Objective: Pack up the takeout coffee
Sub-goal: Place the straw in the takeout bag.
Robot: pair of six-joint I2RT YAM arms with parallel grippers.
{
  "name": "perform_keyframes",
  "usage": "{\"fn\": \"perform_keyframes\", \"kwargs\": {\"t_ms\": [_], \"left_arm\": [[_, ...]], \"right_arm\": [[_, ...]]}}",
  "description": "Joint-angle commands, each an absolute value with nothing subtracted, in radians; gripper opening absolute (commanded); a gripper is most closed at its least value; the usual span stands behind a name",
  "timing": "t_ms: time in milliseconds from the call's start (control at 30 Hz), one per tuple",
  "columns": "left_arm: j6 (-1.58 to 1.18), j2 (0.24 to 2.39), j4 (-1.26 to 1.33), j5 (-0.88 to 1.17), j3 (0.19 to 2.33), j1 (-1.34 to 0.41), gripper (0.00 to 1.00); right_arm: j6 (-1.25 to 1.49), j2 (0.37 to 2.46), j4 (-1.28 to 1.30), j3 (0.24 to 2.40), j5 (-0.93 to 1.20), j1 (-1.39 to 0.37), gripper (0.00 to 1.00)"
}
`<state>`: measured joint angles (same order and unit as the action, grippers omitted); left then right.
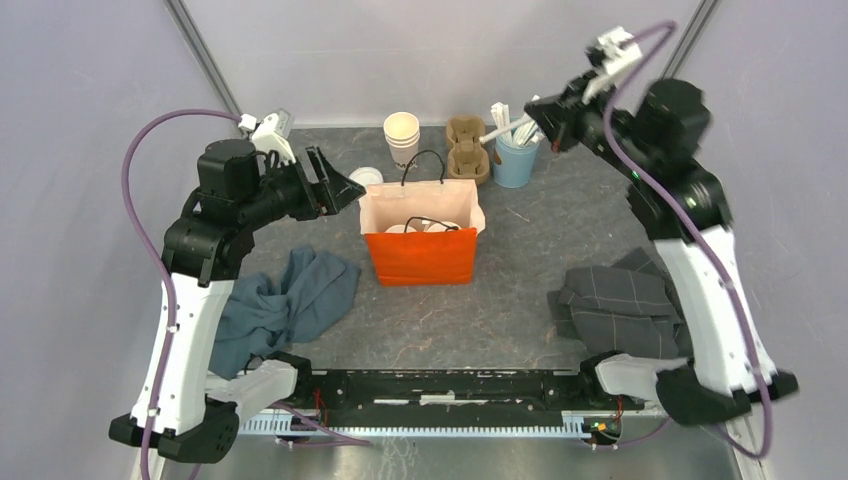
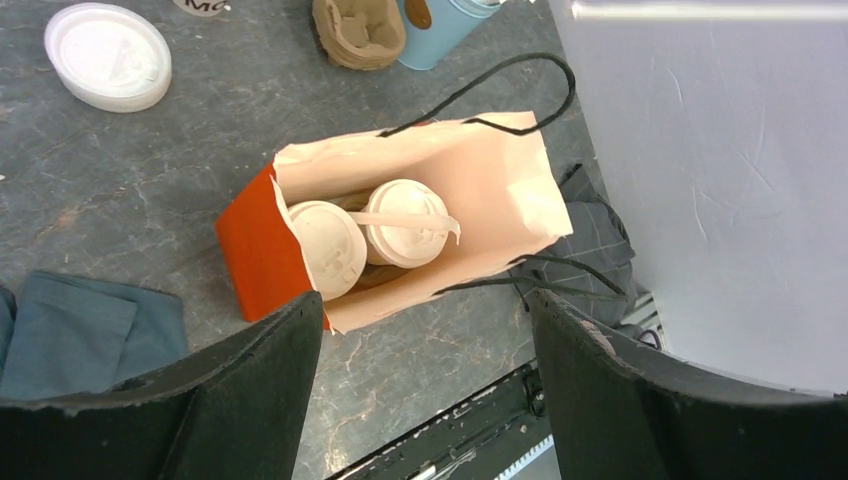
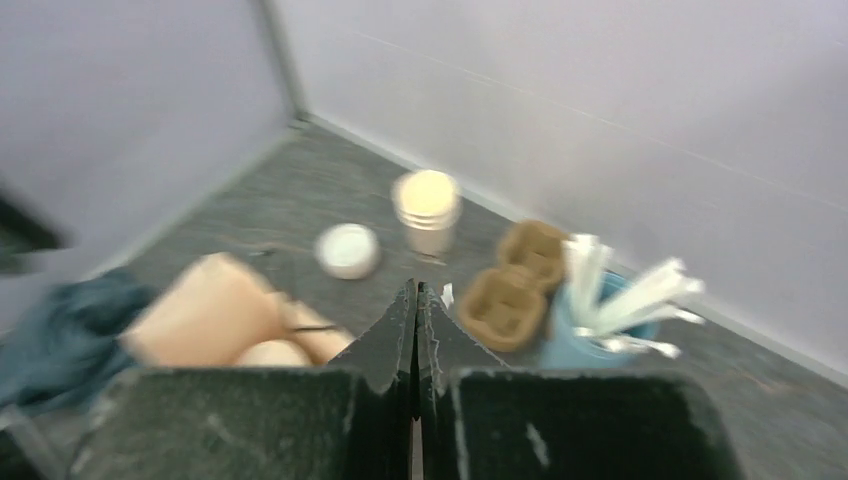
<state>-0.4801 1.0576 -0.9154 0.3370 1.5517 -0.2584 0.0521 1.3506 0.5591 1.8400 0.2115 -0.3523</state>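
Nearest me, a black rail [image 1: 440, 385] runs between the two arm bases at the table's front edge. Off to the left a blue-green cloth [image 1: 285, 300] lies crumpled, and above it the left gripper [image 1: 345, 183] hangs with its jaws spread wide, holding nothing. Just behind it sits a stack of white lids [image 1: 366, 177], then a stack of bare cups [image 1: 402, 138]. In the middle stands the orange bag [image 1: 420, 255], mouth open, with the two lidded coffee cups [image 2: 330, 250] side by side inside and a pale stick [image 2: 400, 219] lying across them. Behind it are cardboard cup carriers [image 1: 467, 148] and a blue tub [image 1: 515, 160] of white sticks. The right gripper [image 1: 540, 118] hovers over that tub, jaws pressed together, pinching a white stick. A grey checked cloth [image 1: 615, 305] lies on the right.
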Motion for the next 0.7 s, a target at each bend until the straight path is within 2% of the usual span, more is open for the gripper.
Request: {"fn": "perform_keyframes", "kwargs": {"t_ms": [0,133,267,400,667], "left_arm": [[-0.485,1.017,-0.850,0.398,1.509,-0.255,0.82],[-0.517,0.986,-0.834,0.422,1.492,-0.255,0.82],[-0.514,0.974,-0.855,0.422,1.505,-0.255,0.82],[-0.514,0.968,-0.875,0.413,1.528,-0.255,0.82],[-0.497,0.966,-0.917,0.375,1.571,-0.255,0.82]], "right_arm": [[0.252,1.232,0.473,1.714,0.550,-0.357,0.00],[0.254,1.220,0.511,1.755,0.635,-0.391,0.00],[0.218,1.280,0.566,1.814,0.628,-0.477,0.00],[0.144,1.341,0.593,1.840,0.478,-0.610,0.00],[0.018,1.419,0.579,1.817,0.203,-0.716,0.00]]}}
